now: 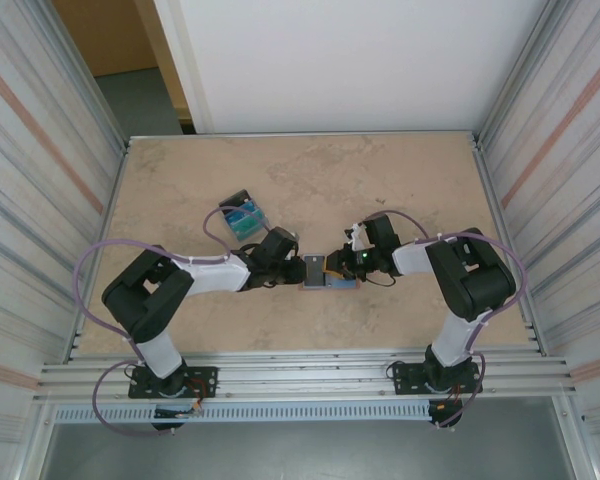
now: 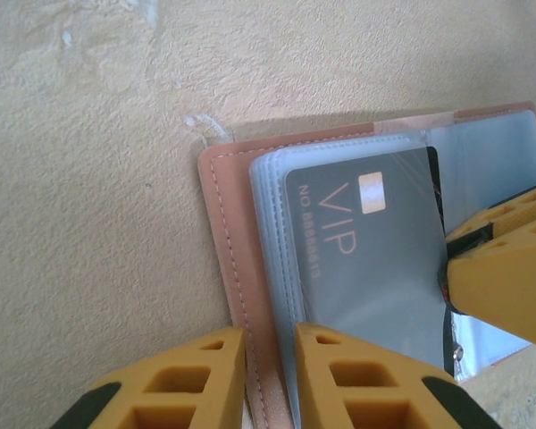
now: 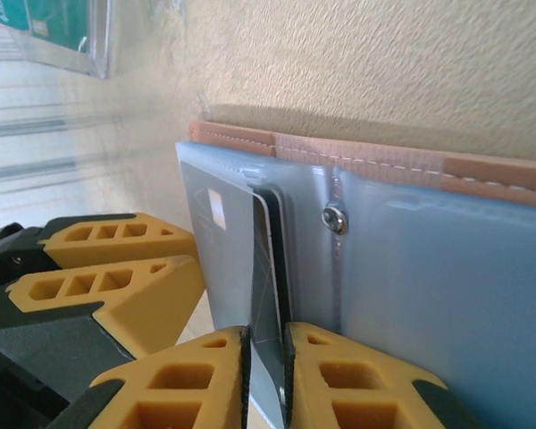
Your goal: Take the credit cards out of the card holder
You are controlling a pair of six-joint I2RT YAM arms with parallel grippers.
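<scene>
Left claw (image 2: pixel 268 338) is closing on the card holder (image 2: pixel 225 223) at its salmon outer edge. One finger is on the leather side and the other on the clear sleeves, so the edge is lying between them. The holder is lying open and flat on the table (image 2: pixel 89 161), running straight out ahead of the left fingertips.

Right claw (image 3: pixel 266 340) is facing in from the opposite side and is part open around the edge of the dark VIP card (image 2: pixel 366 259). I'm seeing the card's thin edge running between its two pads, which are still apart. The card is lying on the sleeve stack ahead of the left claw, and I can't tell how far it is out of its pocket. The metal snap (image 3: pixel 335 217) is sitting just ahead of the right claw's fingertips on the blue-grey lining.

From above, the two claws are pointing tip to tip with the holder between them. The rest of the credit cards (image 1: pixel 242 218), teal and blue, are sitting in a clear box (image 3: pixel 94 54) near the left claw's wrist, on the side away from the arm bases and apart from the holder.
</scene>
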